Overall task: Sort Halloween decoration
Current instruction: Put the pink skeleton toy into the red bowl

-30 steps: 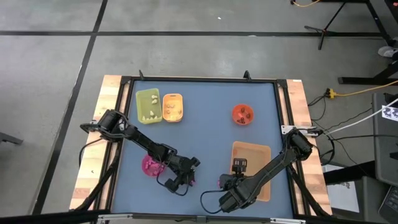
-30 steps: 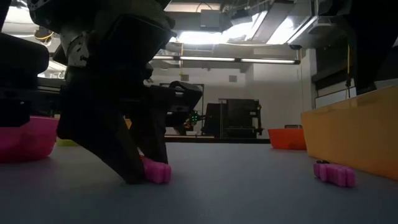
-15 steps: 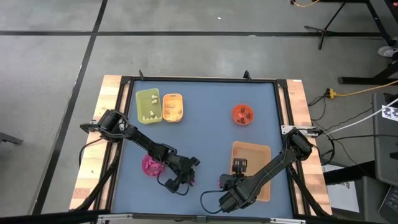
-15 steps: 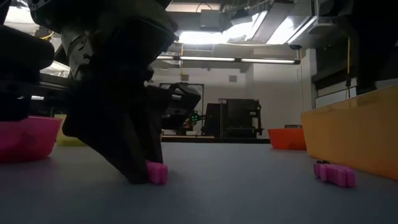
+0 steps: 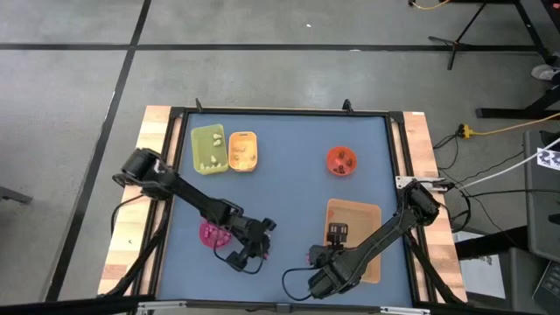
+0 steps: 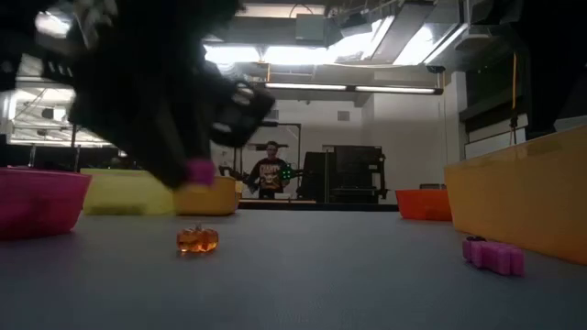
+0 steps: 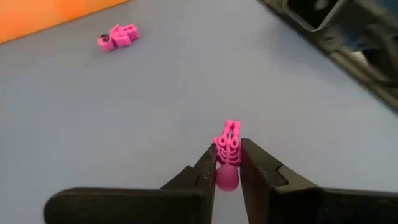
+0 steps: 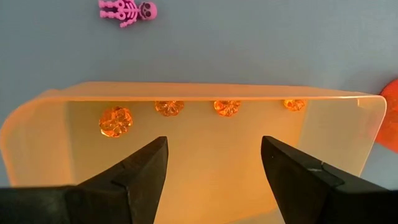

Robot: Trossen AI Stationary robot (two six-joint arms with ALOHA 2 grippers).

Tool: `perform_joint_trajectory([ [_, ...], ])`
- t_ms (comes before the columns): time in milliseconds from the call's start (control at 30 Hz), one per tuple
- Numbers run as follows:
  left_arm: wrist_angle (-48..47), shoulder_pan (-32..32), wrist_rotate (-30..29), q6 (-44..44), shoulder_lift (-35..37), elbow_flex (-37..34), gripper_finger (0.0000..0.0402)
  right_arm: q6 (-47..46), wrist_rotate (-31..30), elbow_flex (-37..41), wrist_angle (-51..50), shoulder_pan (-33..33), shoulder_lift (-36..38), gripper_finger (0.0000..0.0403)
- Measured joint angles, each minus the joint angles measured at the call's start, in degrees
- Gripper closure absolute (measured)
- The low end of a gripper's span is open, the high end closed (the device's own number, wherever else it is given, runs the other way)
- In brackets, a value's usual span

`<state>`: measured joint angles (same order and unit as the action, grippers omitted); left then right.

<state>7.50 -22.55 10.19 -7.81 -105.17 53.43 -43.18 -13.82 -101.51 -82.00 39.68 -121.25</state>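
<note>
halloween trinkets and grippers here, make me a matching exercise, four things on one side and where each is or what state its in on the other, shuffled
Things:
1. pink skeleton in the left gripper
2. second pink skeleton
3. orange pumpkin
4. right gripper

Places or states:
A. open, over the tan tray
B. lying on the blue table just outside the tan tray
C. pinched between two dark fingers, lifted off the table
D. sitting alone on the table, near the pink bowl

Pairs: 1-C, 2-B, 3-D, 4-A
</note>
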Motion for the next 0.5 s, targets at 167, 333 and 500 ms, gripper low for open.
perform_joint_trajectory([
  [167, -8.07, -1.18, 0.23, 2.25, 6.48, 0.03, 0.0368, 0.00, 0.00, 0.00, -0.11, 0.00, 0.02, 0.0146],
  [333, -20.86, -3.24, -1.35, 5.31, 13.46, 0.13, 0.0364, 0.00, 0.00, 0.00, -0.09, 0.00, 0.02, 0.0146],
  [500, -37.07, -5.54, -6.06, 9.46, 19.10, 0.13, 0.0361, 0.00, 0.00, 0.00, -0.35, 0.00, 0.02, 0.0146],
])
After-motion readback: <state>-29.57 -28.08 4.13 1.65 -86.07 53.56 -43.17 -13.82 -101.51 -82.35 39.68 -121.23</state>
